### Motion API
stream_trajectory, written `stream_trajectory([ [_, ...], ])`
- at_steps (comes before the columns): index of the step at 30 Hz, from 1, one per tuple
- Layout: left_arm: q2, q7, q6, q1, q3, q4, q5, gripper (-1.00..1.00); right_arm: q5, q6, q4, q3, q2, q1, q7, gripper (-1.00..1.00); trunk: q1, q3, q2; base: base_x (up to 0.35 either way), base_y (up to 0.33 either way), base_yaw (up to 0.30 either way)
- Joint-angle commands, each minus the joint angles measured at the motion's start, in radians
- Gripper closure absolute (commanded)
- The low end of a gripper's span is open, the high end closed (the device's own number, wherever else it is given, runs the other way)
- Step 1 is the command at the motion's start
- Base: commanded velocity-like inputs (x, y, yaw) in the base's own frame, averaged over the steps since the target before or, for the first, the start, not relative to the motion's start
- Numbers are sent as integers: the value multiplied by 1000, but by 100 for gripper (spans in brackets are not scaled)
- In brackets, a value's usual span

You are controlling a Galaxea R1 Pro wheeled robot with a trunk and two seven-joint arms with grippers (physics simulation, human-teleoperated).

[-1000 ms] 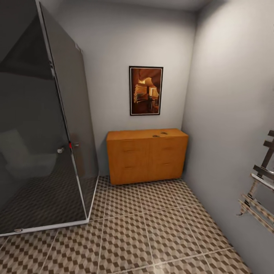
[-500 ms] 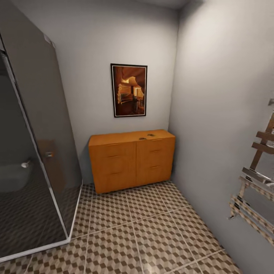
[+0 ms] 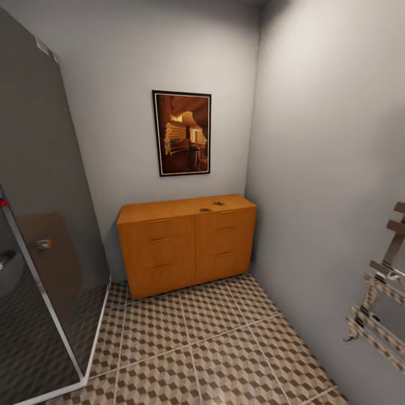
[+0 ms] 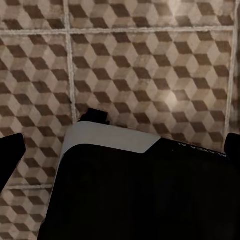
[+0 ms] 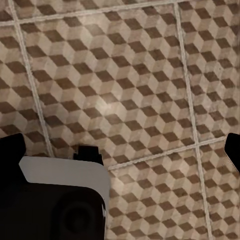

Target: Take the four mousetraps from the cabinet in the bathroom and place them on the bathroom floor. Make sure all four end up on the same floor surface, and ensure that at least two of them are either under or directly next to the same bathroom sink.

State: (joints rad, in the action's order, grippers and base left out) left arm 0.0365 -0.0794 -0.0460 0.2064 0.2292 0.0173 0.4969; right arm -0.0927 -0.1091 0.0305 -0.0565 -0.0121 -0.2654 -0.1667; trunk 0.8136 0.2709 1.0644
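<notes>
Orange-brown wood, the cabinet [image 3: 185, 244] stands ahead of us against the far wall, small mousetraps [image 3: 212, 206] lying on its top toward the right end, favouring our right arm; both wrist cameras face tiled bathroom floor [image 5: 125, 90], fingertips at the frame's opposite edges, spread wide and empty.

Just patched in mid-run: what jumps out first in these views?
The orange-brown cabinet against the far wall stands out, with small dark items on its top that look like mousetraps, too small to count. A framed picture hangs above it, and a dark glass shower enclosure fills the left. The cube-patterned floor stretches ahead; both wrist views look down on it.
</notes>
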Motion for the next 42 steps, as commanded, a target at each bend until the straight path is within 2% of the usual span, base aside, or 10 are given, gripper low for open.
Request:
stream_trajectory([
  [1,0,-3,-3,1,9,0,8,-100,-9,-3,3,-5,0,-1,-7,-100,1,1,1,324,0,-1],
  [11,0,-3,-5,1,8,0,8,-100,-10,-3,3,-5,0,-1,-7,-100,1,1,1,311,0,0],
  [19,2,-15,1,1,-1,0,22,-100,-10,-2,3,-5,-1,-1,-6,-100,1,1,1,67,-17,0],
  [42,0,-13,-1,1,4,0,14,-100,-10,0,3,-5,0,-1,-7,-100,1,1,1,253,-154,0],
])
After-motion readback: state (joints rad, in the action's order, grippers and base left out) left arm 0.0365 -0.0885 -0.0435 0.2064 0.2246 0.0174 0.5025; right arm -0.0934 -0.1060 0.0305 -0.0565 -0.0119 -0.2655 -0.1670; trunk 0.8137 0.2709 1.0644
